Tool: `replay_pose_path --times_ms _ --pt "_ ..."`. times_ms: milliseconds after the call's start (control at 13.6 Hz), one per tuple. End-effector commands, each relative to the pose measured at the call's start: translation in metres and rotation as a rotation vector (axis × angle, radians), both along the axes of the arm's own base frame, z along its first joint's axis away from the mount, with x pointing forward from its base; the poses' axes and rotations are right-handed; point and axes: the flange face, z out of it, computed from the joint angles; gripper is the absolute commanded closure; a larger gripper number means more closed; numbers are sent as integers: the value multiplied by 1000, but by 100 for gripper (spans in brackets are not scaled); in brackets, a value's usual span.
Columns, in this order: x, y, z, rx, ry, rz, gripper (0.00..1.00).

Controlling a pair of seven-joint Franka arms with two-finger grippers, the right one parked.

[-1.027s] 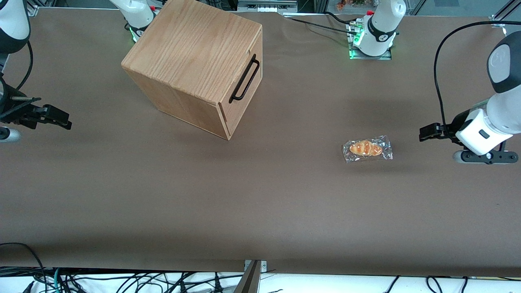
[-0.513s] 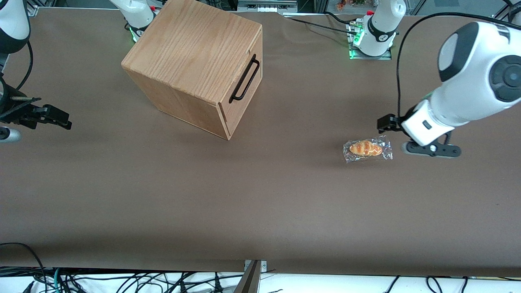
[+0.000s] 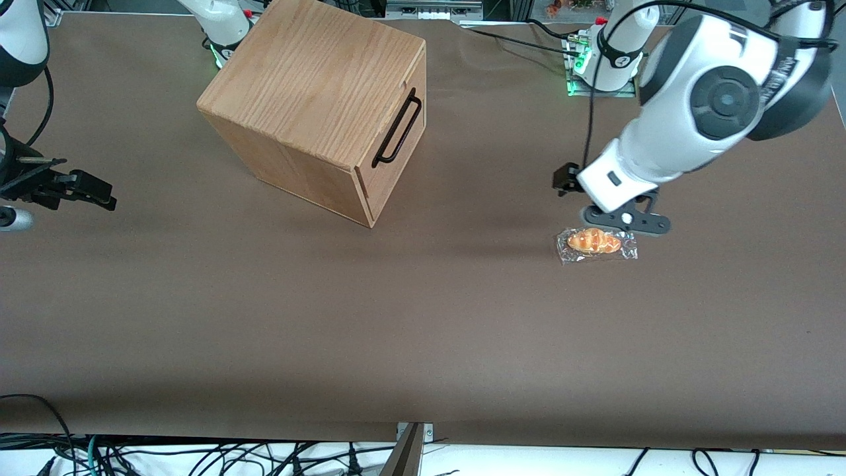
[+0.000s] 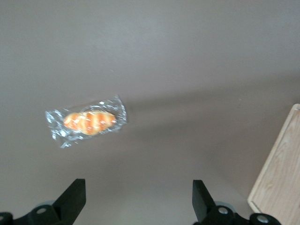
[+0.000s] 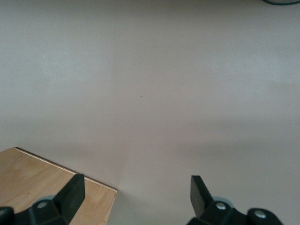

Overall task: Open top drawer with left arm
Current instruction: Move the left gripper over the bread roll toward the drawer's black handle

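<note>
Brown-covered bench (image 3: 423,330) across nearly the whole frame. Mid-frame, toward the working arm's end: a bread roll sealed in a crinkled clear packet (image 3: 597,242) (image 4: 86,122), flat on the bench. Well apart from it, in the upper part of the frame, an oak cabinet (image 3: 310,86) set askew. Close by the packet, raised and not touching: the hand (image 3: 565,180), fingers (image 4: 75,194) spread wide. Along the bottom edge, tangled black cables (image 3: 198,456).

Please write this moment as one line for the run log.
phase: approach | left arm: over table | gripper: open, empty, above wrapped bread | top drawer: closed, handle untouched
</note>
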Motion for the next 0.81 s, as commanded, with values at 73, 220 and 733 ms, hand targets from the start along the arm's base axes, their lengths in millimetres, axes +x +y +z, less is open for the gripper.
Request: replay_pose_path --times_ms 73,220,733 --pt "-21 -57 -9 5 33 41 0" --pt "-29 -73 -11 -29 58 37 0" --pt "-51 -134 -23 -56 48 106 0"
